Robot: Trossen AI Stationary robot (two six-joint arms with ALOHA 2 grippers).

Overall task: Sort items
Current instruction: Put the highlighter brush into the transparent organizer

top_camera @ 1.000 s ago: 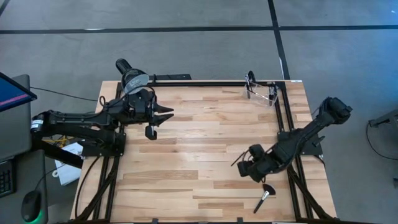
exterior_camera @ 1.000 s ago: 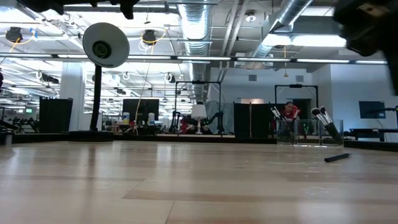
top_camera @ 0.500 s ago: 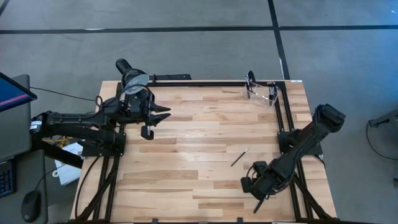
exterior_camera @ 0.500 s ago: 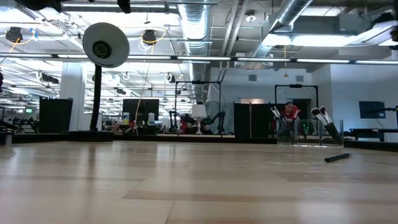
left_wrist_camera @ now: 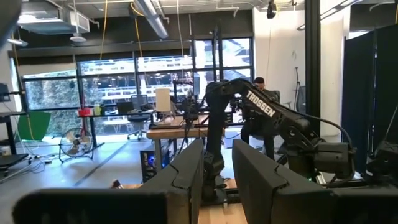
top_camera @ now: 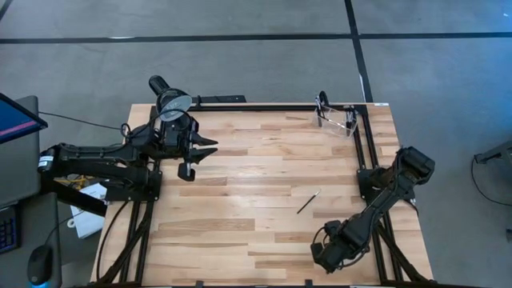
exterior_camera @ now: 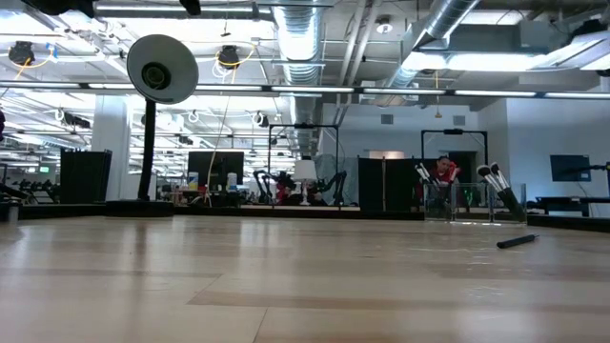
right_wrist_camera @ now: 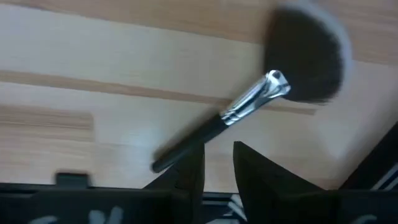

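Observation:
A fan brush point(right_wrist_camera: 249, 106) with a wide black head, silver ferrule and dark handle lies flat on the wooden table near its near right corner. My right gripper point(right_wrist_camera: 219, 168) points steeply down over the handle's free end, narrowly open, nothing between its fingers. In the high view my right gripper point(top_camera: 330, 254) hides this brush. A slim dark brush point(top_camera: 308, 202) lies flat mid-right. My left gripper point(top_camera: 190, 166) hangs in the air at the far left, narrowly open and holding nothing.
A clear container point(top_camera: 336, 118) holding several brushes point(exterior_camera: 496, 186) stands at the far right corner. A black desk lamp point(top_camera: 172, 102) stands at the far left, beside my left arm. A dark frame rail point(top_camera: 364, 152) runs along the table's right edge.
My right gripper has gone from beside the slim brush toward the table's near edge and down, tipping more steeply downward, and now stands over the fan brush. The slim brush has stayed where it lay.

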